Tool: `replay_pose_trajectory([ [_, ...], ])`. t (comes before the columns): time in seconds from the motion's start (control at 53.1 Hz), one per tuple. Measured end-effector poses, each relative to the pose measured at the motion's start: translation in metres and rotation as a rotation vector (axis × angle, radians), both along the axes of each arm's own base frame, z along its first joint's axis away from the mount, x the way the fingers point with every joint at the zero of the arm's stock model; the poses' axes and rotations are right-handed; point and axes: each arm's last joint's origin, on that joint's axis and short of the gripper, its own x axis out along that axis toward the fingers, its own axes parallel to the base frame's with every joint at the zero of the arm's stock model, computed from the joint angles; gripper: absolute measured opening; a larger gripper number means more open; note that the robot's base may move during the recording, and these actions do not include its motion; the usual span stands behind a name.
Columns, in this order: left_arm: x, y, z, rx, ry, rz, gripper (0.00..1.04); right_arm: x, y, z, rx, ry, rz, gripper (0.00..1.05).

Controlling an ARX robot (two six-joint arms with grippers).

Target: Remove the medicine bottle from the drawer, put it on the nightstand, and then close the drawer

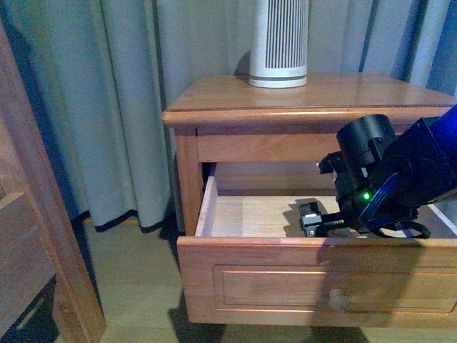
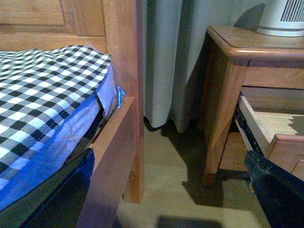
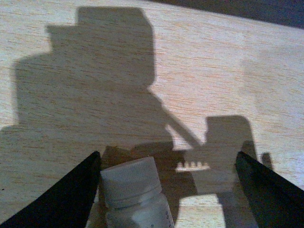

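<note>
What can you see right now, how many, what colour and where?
Nightstand: one, orange-brown, before the curtain.
Drawer: one, orange-brown front, pale inside, pulled open.
Bottle: one, white, in the drawer.
Ribbed device: one, white and grey, on the nightstand's top.
Curtain: one, grey, behind.
Bed frame: one, brown wood, left of the nightstand.
Bedding: one, black-and-white check, on the bed.
Right claw: one, black, open, fingers either side of the bottle.
Left claw: one, black, open, near the bed.

Ribbed device (image 1: 278, 43) on nightstand (image 1: 214, 96) top; medicine bottle (image 3: 130, 183) in open drawer (image 1: 285, 279), between right gripper (image 3: 167, 161) jaws; bed post (image 1: 43, 214) left
</note>
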Motion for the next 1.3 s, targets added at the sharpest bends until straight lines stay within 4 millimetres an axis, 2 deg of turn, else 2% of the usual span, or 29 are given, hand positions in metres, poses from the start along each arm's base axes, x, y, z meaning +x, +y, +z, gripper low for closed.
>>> replay_pose_trajectory([
  [0.282,0.000,0.000,0.000,0.000,0.000,0.000,0.98,-0.004,0.002,-0.002,0.020,0.009,-0.008,0.44],
  [0.339,0.000,0.000,0.000,0.000,0.000,0.000,0.98,-0.006,0.002,0.001,0.020,0.016,-0.019,0.32],
  [0.433,0.000,0.000,0.000,0.000,0.000,-0.001,0.98,-0.009,0.001,0.012,0.031,0.007,-0.040,0.30],
  [0.565,0.000,0.000,0.000,0.000,0.000,0.000,0.98,-0.014,0.003,0.046,0.079,-0.038,-0.064,0.30],
  [0.716,0.000,0.000,0.000,0.000,0.000,0.000,0.98,-0.030,0.011,0.103,0.199,-0.077,-0.074,0.30],
  [0.791,0.000,0.000,0.000,0.000,0.000,0.000,0.98,-0.045,0.017,0.138,0.280,-0.083,-0.061,0.30],
  [0.847,0.000,0.000,0.000,0.000,0.000,0.000,0.98,-0.049,0.019,0.164,0.312,-0.119,-0.055,0.30],
  [0.942,0.000,0.000,0.000,0.000,0.000,0.000,0.98,-0.037,0.006,0.209,0.301,-0.261,-0.094,0.30],
  [0.998,0.000,0.000,0.000,0.000,0.000,0.000,0.98,-0.024,-0.013,0.237,0.269,-0.338,-0.141,0.30],
  [1.073,0.000,0.000,0.000,0.000,0.000,0.000,0.98,-0.006,-0.033,0.257,0.231,-0.403,-0.186,0.30],
  [1.186,0.000,0.000,0.000,0.000,0.000,0.000,0.98,0.017,-0.055,0.263,0.175,-0.450,-0.245,0.30],
  [1.299,0.000,0.000,0.000,0.000,0.000,0.000,0.98,0.042,-0.073,0.247,0.133,-0.448,-0.287,0.30],
])
